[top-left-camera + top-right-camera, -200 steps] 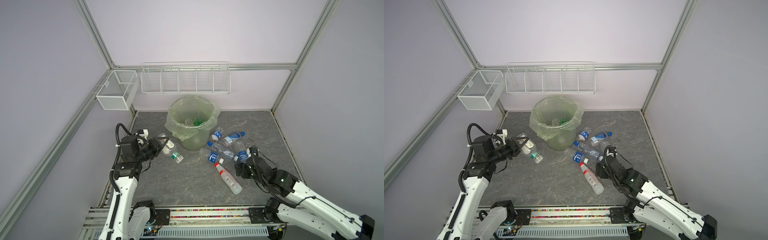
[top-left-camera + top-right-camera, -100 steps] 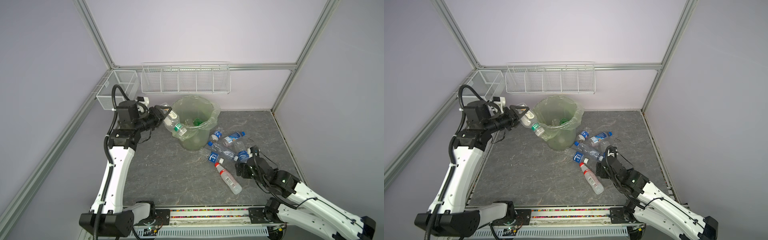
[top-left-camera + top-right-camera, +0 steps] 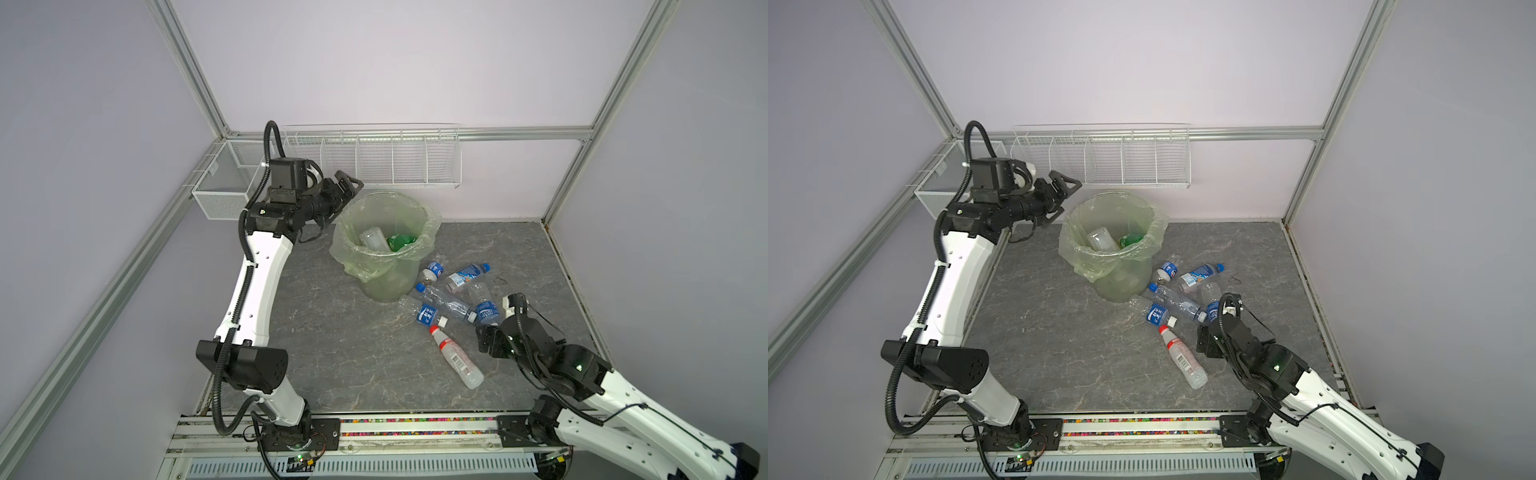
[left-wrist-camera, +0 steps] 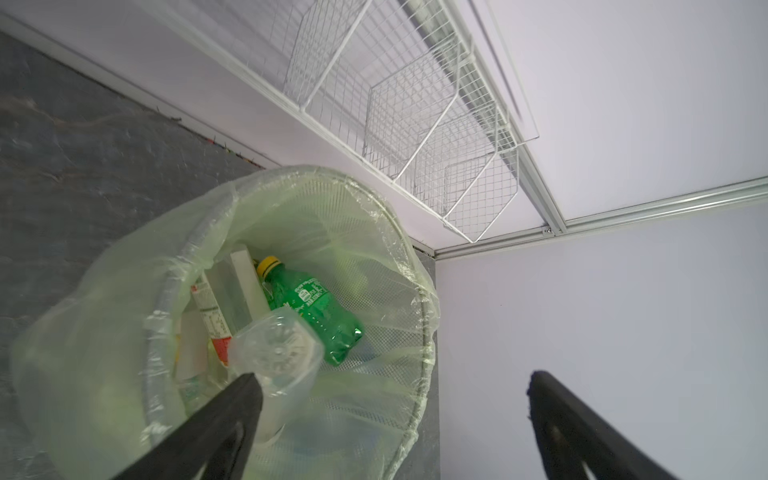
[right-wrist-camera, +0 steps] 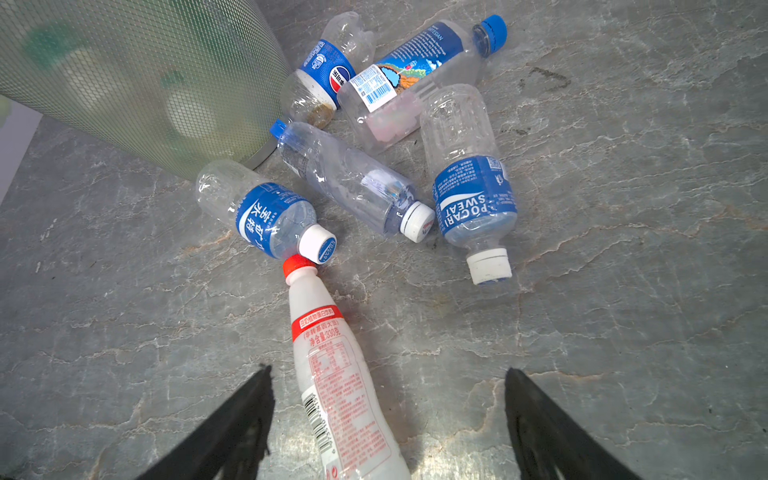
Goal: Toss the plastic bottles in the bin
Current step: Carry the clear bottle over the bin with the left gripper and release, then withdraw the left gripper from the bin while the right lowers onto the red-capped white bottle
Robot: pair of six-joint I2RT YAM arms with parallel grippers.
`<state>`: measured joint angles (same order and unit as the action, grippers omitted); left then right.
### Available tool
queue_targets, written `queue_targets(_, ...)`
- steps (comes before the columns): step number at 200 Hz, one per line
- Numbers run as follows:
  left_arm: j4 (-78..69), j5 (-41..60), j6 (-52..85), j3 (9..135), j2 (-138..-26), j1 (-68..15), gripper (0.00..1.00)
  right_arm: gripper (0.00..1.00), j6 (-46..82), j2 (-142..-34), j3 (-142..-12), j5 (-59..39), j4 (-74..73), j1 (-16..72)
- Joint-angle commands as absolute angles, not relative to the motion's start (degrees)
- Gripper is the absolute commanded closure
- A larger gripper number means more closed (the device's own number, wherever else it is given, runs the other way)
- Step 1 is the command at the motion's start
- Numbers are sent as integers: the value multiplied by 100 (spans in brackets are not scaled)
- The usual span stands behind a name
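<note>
The bin [image 3: 386, 286], pale green with a bag folded over its rim [image 4: 409, 253], stands at the back middle. My left gripper [image 3: 348, 188] [image 4: 392, 376] hovers open beside the rim's left side, holding nothing. Just below it a clear bottle [image 4: 276, 353] [image 3: 372, 237] drops into the bin, beside a green bottle [image 4: 316, 307]. Several blue-labelled plastic bottles [image 3: 453, 291] [image 5: 374, 183] lie on the floor right of the bin. A white red-capped bottle [image 3: 455, 359] [image 5: 332, 374] lies nearer the front. My right gripper [image 3: 485, 337] [image 5: 387, 374] stands open low over it, the bottle nearer one finger.
A long white wire basket [image 3: 392, 160] hangs on the back wall just behind the bin, and a smaller one [image 3: 224, 187] hangs on the left rail behind my left arm. Aluminium frame posts line the grey stone floor [image 3: 332, 332].
My left arm rose from the floor with a clear bottle, swung it to the bin's rim and opened; the bottle has left the jaws and is in the bin. The right arm has barely moved.
</note>
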<state>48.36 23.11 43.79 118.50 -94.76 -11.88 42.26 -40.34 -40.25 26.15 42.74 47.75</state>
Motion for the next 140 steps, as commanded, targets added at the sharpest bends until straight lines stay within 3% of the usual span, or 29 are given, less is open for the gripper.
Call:
queue_targets(1,5549,1875,3702,12109,-9131,-1116,0,12,4333,-4012,-4140,2708,4447,4808)
queue_targets(36,6326,812,2883,12063,-8776,-1122,0,12,4254,-4113,-4131,2727,4430,4810)
queue_targets(64,6305,318,2528,11268,-8289,-1120,0,12,4157,-4212,-4109,2740,4382,4812)
queue_targets(102,5132,464,2584,9421,-7325,-1066,0,12,4061,-4194,-4028,2711,4168,4808)
queue_targets(140,4474,926,2404,8424,-6771,-815,0,12,3951,-3845,-3738,2614,3840,4807)
